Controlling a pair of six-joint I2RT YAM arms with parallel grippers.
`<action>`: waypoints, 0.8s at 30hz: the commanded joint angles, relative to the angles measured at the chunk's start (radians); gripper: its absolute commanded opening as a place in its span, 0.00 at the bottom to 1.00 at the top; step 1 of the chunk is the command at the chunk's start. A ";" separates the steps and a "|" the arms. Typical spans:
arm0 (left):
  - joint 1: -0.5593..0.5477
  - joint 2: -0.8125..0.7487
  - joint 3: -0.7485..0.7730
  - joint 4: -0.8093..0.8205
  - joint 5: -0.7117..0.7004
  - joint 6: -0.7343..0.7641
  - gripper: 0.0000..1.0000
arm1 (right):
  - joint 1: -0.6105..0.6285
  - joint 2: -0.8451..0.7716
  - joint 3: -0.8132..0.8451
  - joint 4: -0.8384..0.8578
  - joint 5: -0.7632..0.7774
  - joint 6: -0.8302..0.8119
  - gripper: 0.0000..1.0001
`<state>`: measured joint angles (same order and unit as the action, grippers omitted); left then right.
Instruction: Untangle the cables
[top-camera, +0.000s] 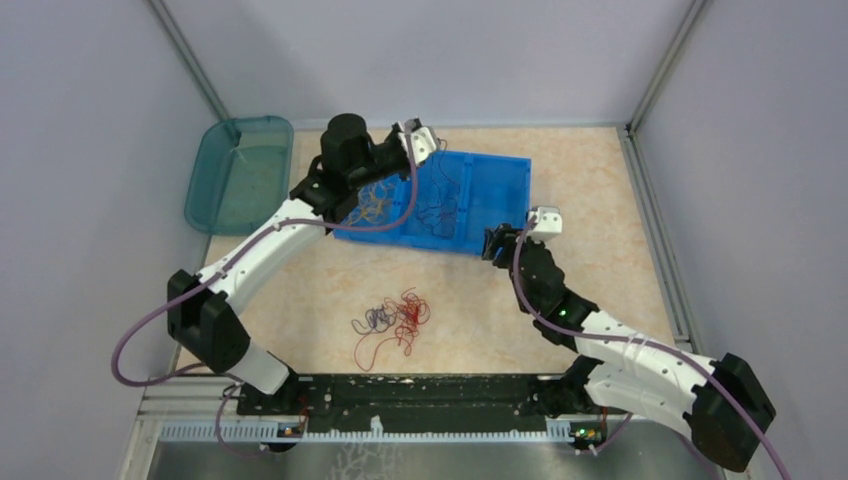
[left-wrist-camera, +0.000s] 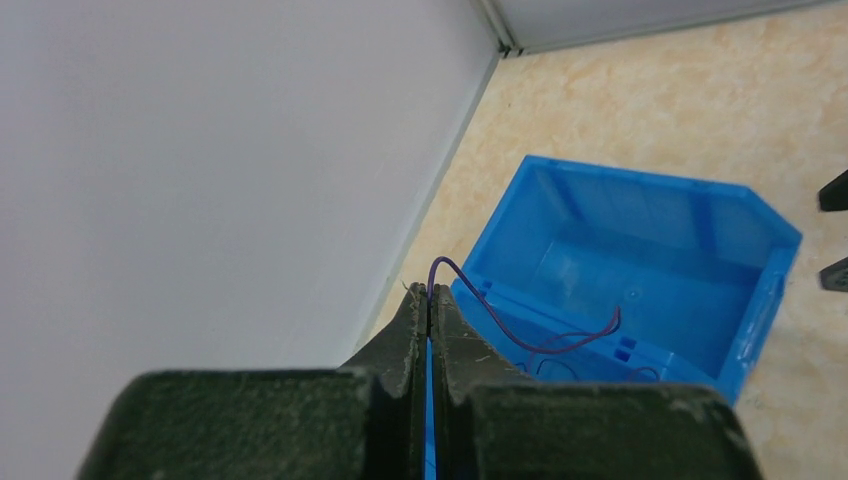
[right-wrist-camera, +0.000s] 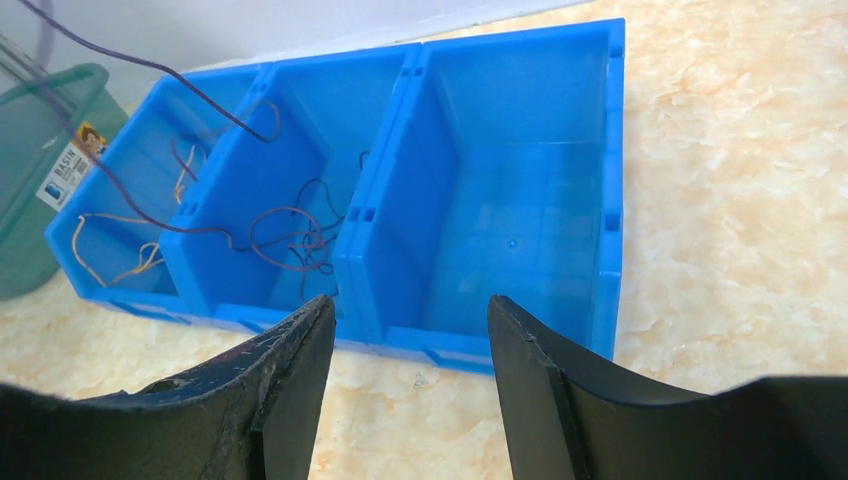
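A loose tangle of red and dark purple cables lies on the table in front of the blue three-compartment bin. The bin's left compartment holds orange-yellow cables; the middle one holds dark purple cables; the right one has no cables in it. My left gripper is shut on one purple cable, held above the bin's far side; the cable hangs down into the bin. My right gripper is open and empty, just off the bin's near right corner.
A teal translucent tub stands at the far left by the wall, also seen in the right wrist view. Grey walls close the table on three sides. The arms' bases sit on a black rail at the near edge.
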<state>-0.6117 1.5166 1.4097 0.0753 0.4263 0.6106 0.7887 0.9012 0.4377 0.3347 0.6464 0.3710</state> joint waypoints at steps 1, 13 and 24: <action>-0.002 0.067 0.006 0.069 -0.084 0.084 0.00 | -0.009 -0.039 0.007 0.034 0.009 0.000 0.58; 0.017 0.238 0.128 -0.055 -0.130 0.151 0.30 | -0.011 -0.058 0.021 0.015 -0.007 0.003 0.58; 0.128 0.161 0.211 -0.559 0.131 0.199 0.97 | -0.011 -0.045 0.031 0.046 -0.234 -0.057 0.56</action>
<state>-0.5446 1.8050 1.6833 -0.2512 0.3725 0.7536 0.7826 0.8627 0.4385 0.3244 0.5476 0.3500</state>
